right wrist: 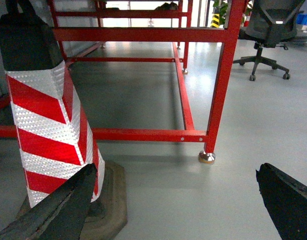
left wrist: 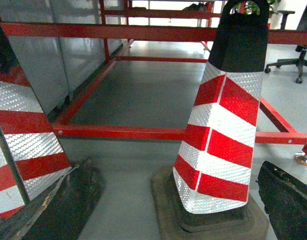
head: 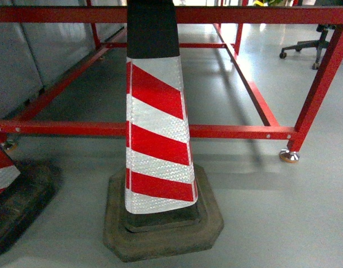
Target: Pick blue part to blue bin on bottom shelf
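Two pincers: right pincer [right wrist: 173, 210] spread wide, holding nothing; left pincer [left wrist: 158, 210] fingers at frame edges, gap looks wide, empty
Blue part, blue bin, bottom shelf: not in view
Cone [head: 157, 134]: red-white striped, upright on grey floor [head: 283, 212], just ahead
Red frame [head: 238, 132]: behind cone
Office chair [right wrist: 266, 30]: far right

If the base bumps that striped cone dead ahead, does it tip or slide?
Probably slides or rocks rather than tips: the cone sits in a wide, thick dark base that looks like heavy rubber. The smooth grey floor may let it skid. The tall narrow body could wobble if struck high.
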Tool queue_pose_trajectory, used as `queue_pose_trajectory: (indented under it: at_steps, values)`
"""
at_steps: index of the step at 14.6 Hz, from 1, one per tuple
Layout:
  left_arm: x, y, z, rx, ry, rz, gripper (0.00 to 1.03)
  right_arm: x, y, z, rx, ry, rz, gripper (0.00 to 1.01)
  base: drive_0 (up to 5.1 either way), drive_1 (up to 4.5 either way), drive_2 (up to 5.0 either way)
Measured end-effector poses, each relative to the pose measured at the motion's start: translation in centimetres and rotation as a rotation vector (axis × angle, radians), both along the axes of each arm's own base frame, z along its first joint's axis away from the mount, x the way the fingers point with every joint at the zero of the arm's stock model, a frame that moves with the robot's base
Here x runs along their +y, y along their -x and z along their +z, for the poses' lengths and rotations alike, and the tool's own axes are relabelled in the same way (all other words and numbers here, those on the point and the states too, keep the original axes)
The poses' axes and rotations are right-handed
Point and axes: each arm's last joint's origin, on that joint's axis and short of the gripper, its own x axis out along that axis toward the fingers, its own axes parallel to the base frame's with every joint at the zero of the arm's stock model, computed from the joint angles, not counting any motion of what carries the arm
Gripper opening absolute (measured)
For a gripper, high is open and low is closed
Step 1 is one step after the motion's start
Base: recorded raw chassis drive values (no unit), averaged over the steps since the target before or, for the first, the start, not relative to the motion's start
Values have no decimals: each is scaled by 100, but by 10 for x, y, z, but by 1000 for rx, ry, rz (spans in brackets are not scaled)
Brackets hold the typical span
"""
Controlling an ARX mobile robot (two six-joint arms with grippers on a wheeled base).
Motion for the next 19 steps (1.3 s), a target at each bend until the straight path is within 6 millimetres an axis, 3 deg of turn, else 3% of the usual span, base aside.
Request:
queue_pose_trajectory:
  at_steps: [19]
  values:
    - [0, 0, 0, 2, 0, 0, 98, 0, 0, 0, 0, 0, 0, 98, 0, 0, 0]
